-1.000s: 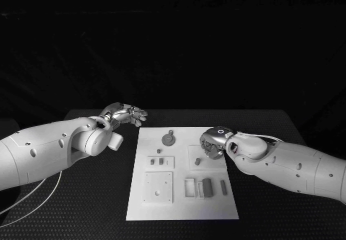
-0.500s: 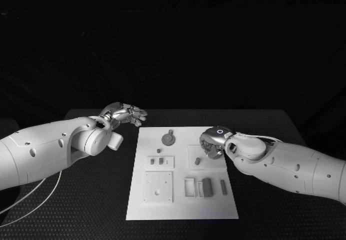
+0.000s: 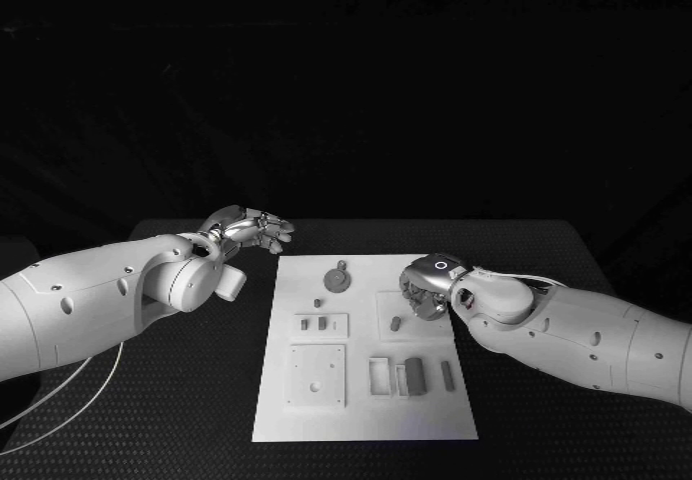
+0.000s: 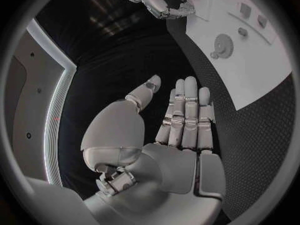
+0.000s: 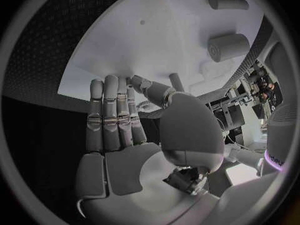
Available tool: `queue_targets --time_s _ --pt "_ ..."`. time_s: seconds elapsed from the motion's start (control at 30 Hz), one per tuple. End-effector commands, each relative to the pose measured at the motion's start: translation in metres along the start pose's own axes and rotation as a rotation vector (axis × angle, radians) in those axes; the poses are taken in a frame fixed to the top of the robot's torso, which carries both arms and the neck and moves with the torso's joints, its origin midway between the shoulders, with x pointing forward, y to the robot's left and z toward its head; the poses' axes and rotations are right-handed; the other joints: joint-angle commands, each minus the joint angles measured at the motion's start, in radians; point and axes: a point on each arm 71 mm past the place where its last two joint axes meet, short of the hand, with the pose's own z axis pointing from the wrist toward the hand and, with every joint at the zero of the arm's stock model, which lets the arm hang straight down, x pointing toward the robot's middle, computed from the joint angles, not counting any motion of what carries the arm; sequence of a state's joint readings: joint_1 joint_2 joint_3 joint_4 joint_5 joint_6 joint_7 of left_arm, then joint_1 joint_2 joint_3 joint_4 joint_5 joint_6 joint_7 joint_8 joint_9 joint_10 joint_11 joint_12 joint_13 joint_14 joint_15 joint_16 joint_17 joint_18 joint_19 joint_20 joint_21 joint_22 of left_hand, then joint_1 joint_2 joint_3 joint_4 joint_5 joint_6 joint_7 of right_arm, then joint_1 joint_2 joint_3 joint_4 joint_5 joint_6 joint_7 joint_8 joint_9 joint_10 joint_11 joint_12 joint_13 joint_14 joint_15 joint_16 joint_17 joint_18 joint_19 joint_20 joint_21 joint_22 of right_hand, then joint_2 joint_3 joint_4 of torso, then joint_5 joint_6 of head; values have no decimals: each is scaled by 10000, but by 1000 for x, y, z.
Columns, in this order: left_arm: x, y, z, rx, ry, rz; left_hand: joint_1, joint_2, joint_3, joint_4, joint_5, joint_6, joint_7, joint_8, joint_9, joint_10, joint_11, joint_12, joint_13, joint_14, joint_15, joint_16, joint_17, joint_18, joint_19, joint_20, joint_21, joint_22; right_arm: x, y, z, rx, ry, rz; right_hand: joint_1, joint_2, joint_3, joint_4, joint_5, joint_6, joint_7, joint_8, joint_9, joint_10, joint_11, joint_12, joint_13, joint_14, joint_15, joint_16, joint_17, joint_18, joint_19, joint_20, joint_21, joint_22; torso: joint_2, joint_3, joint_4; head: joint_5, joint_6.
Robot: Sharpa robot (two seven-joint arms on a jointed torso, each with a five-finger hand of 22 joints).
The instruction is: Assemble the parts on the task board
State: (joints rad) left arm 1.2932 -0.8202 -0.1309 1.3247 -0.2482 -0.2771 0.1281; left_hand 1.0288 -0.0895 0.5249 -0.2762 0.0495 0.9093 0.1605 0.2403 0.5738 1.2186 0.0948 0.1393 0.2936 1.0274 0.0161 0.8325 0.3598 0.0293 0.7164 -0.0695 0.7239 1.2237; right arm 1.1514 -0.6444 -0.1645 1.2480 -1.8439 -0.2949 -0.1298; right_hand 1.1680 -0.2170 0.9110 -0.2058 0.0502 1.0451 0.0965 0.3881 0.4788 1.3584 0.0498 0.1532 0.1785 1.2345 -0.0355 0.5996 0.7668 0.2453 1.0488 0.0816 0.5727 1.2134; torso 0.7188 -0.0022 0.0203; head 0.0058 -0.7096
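The white task board (image 3: 361, 412) lies in the middle of the black table. On it are a round toothed part (image 3: 338, 278), a small peg (image 3: 317, 302), a short cylinder (image 3: 395, 323) and dark blocks (image 3: 415, 374) in recesses. My right hand (image 3: 423, 290) hovers over the board's right side, beside the cylinder. In the right wrist view its fingers (image 5: 112, 117) are bent, with the thumb closed against the index finger, above the board (image 5: 144, 40). My left hand (image 3: 253, 230) is off the board's far left corner, with fingers (image 4: 187, 115) extended and empty. The toothed part (image 4: 222, 46) also appears in the left wrist view.
One thick cylinder and a thinner rod lie on the board in the right wrist view. A square plate (image 3: 316, 374) sits on the board's near left. Black textured table (image 3: 173, 400) surrounds the board on every side.
My right hand has stayed in place over the board. The left hand and the parts have stayed where they were.
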Motion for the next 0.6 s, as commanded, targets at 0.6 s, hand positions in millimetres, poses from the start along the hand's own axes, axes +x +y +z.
queue_targets --time_s 0.6 --pt "-1 -2 1 95 104 -59 -78 -11 -77 -4 23 -79 22 68 8 -93 -10 87 12 59 8 -88 31 -82 40 -117 -48 -7 6 -1 -3 -67 450 112 -91 -5 101 25 -18 113 0 75 61 111 -35 40 59 97 -17 42 101 165 122 -45 56 53 0 -8 -2 1 0"
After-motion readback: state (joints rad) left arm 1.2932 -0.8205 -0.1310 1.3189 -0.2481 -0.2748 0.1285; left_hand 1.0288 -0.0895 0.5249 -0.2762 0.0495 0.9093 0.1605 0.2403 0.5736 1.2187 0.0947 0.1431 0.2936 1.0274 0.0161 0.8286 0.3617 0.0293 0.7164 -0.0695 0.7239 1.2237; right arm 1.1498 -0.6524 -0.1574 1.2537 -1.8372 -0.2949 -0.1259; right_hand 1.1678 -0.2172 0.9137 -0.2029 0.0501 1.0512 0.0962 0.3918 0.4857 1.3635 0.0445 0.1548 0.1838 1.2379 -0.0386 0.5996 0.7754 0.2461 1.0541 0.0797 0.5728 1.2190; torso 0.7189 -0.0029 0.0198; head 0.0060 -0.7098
